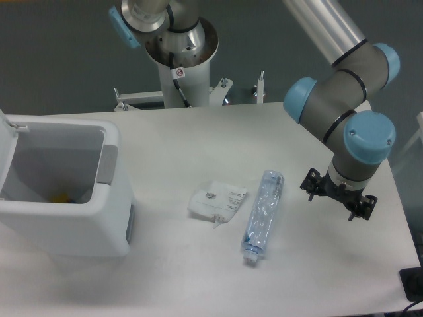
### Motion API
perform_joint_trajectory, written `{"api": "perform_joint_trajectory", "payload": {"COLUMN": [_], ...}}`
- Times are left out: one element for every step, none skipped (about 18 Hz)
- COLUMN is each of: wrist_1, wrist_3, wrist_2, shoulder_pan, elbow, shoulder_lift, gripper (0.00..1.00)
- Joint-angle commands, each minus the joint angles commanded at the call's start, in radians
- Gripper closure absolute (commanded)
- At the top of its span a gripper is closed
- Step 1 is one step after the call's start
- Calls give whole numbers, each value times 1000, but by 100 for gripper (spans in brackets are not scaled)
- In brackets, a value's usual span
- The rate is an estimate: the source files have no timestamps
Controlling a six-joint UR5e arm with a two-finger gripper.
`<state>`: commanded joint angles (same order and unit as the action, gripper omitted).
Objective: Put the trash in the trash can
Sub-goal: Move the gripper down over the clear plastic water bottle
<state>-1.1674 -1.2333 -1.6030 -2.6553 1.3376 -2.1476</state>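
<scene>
Tool [339,198]: positioned above the right part of the worktop [317,277], near its right edge, hanging from the grey and blue arm [344,99]. Its two dark fingers are visible from this angle, spread apart; it is open. Nothing is seen held in it.

Bottle [262,213]: crushed clear plastic, bluish, lying flat near the centre of the worktop, just left of the tool and apart from it. Its long axis runs roughly from the far edge toward the near edge, cap end nearest the near edge.

Wrapper [217,200]: flat, crumpled, white with small dark print, lying just beside the bottle on its left. Whether the two touch cannot be told.

Trash can [109,191]: boxy, white, rounded corners, standing at the left edge of the worktop, well apart from both trash items. Grey panel on the rim facing the wrapper. Lid [6,142] raised at the left. A small yellowish object [61,196] shows at the bottom inside.

Arm base [178,59]: mounted beyond the far edge of the worktop.
</scene>
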Motion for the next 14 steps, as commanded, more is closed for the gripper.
{"api": "perform_joint_trajectory", "payload": {"wrist_1": [-2,-2,-2,-2,5,24,38,46,64,69,86,136,161,163], "wrist_3": [0,0,3,8,12,24,47,78,133,209,286,340,397,440], "wrist_2": [2,3,6,11,11,14,24,34,50,63,72,80,78,80], "shoulder_pan": [0,0,0,0,0,2,3,5,18,44,73,104,136,153], "elbow": [0,2,0,2,6,18,32,41,49,60,64,67,77,86], "shoulder_lift": [0,0,0,0,0,3,11,14,18,23,23,21,15,11], "gripper": [0,0,0,0,0,0,0,0,0,0,0,0,0,0]}}
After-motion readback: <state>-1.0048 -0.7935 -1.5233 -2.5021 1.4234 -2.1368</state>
